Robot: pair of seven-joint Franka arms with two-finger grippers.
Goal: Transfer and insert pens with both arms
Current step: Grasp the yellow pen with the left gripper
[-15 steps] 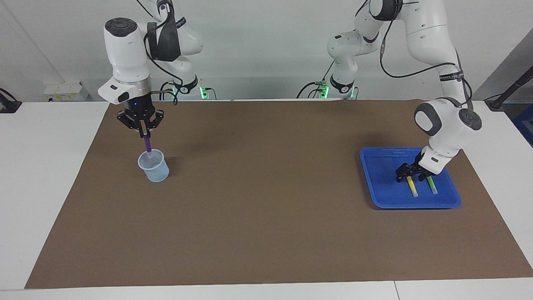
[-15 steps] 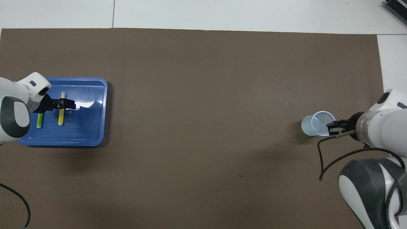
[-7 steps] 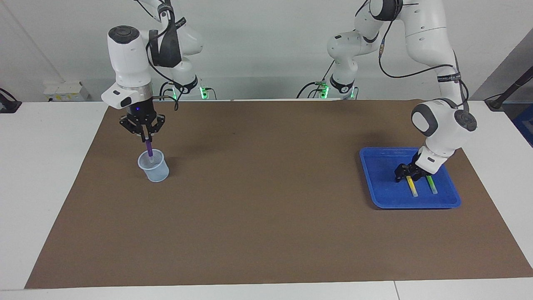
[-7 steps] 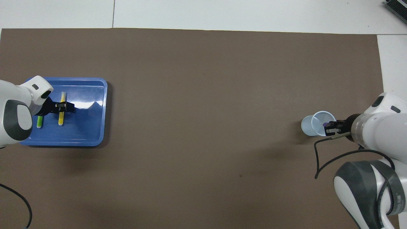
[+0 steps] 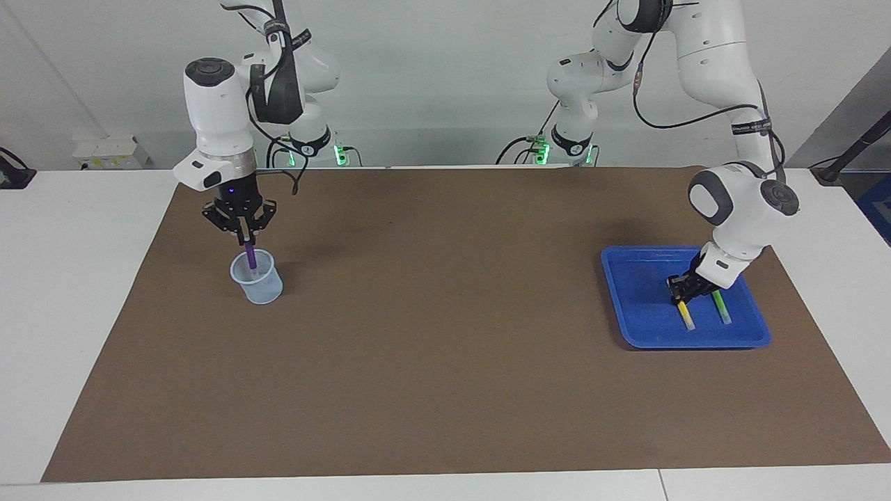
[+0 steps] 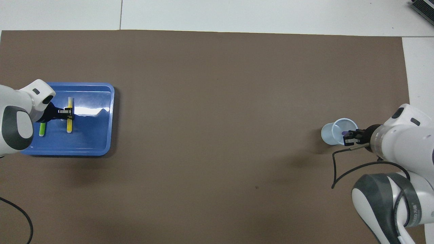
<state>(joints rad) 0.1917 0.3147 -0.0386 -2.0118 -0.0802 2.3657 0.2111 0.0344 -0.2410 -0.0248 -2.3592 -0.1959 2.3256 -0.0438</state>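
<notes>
At frame right, the left pincer (image 5: 681,295) gripped the yellow pen (image 5: 686,314) in the tray (image 5: 640,327); at left, the right pincer (image 5: 243,236) held the purple pen (image 5: 250,257) in the cup (image 5: 259,285).

1. The brown mat (image 5: 445,334) between the cup (image 5: 257,278) and the tray (image 5: 647,327) lies open; either of my arms could sweep across it.
2. My right gripper (image 5: 241,235) is above the cup, and the purple pen (image 5: 250,259) it pinches dips into the cup's mouth.
3. My left gripper (image 5: 681,296), clamped on the yellow pen (image 5: 686,316), sits just beside the green pen (image 5: 722,307) in the tray.
</notes>
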